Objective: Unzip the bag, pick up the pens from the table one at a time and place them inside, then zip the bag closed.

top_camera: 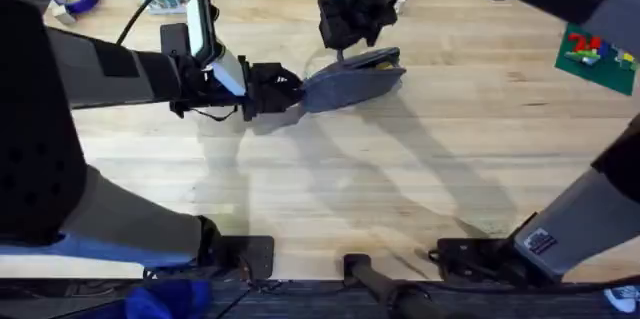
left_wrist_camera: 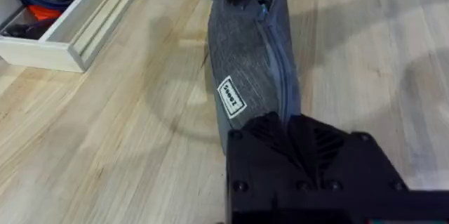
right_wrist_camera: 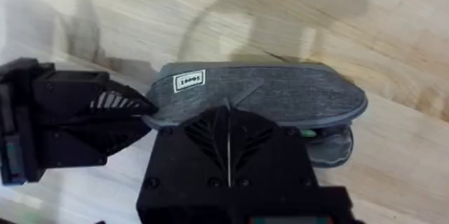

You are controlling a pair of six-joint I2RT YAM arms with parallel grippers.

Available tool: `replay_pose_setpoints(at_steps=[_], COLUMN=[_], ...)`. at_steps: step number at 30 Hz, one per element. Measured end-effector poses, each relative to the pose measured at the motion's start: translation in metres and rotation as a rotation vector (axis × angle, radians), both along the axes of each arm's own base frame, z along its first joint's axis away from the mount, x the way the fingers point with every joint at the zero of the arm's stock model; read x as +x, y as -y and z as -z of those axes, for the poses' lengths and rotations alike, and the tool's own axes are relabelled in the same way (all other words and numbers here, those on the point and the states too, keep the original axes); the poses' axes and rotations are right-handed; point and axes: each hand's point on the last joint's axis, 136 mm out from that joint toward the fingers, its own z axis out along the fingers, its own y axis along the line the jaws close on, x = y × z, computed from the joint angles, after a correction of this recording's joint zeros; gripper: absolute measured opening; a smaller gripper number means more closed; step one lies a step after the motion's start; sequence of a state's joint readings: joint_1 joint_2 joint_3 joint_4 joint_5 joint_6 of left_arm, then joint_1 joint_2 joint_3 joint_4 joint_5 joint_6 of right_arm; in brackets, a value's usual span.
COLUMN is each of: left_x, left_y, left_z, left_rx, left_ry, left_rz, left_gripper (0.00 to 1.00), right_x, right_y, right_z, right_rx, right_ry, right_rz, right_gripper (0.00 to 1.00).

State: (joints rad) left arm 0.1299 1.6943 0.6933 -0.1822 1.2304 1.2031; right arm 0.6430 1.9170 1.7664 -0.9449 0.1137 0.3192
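The bag (top_camera: 352, 81) lies on the desk (top_camera: 330, 189) toward the far middle, its long axis running from the left pincer (top_camera: 295, 91) toward the right pincer (top_camera: 345, 54). The left pincer reaches in from the left and is closed on the near end of the bag; in the left wrist view its black fingers (left_wrist_camera: 280, 136) meet over the fabric edge just below the white label (left_wrist_camera: 230, 96), with no gap visible between them. The right pincer descends from above onto the far portion of the bag, along the zipper line. In the right wrist view its fingers (right_wrist_camera: 228, 136) are pressed together with only a thin seam between them, set against the lower edge of the bag (right_wrist_camera: 266, 94); whether they grip the pull tab cannot be determined. In that same view the bag mouth is partly open at one end, and a green item (right_wrist_camera: 306, 133) shows inside the gap. A white tray box (left_wrist_camera: 70, 24) sits on the desk to one side of the bag, well apart from it.
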Motion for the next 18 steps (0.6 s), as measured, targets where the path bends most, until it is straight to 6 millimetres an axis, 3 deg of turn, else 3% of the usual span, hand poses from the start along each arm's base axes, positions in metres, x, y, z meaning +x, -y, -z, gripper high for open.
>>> replay_pose_setpoints(at_steps=[11,18], left_x=[0.000,0.000], left_y=[0.000,0.000], left_z=[0.000,0.000], left_rx=[0.000,0.000], left_ry=[0.000,-0.001], left_rz=[0.000,0.000], left_gripper=[0.041,0.041], right_x=[-0.013,-0.039], right_y=[0.002,-0.013], right_z=[-0.009,-0.004], right_rx=[-0.014,-0.047], right_ry=[-0.011,-0.049], right_rz=[-0.054,-0.126], right_gripper=[0.035,0.035])
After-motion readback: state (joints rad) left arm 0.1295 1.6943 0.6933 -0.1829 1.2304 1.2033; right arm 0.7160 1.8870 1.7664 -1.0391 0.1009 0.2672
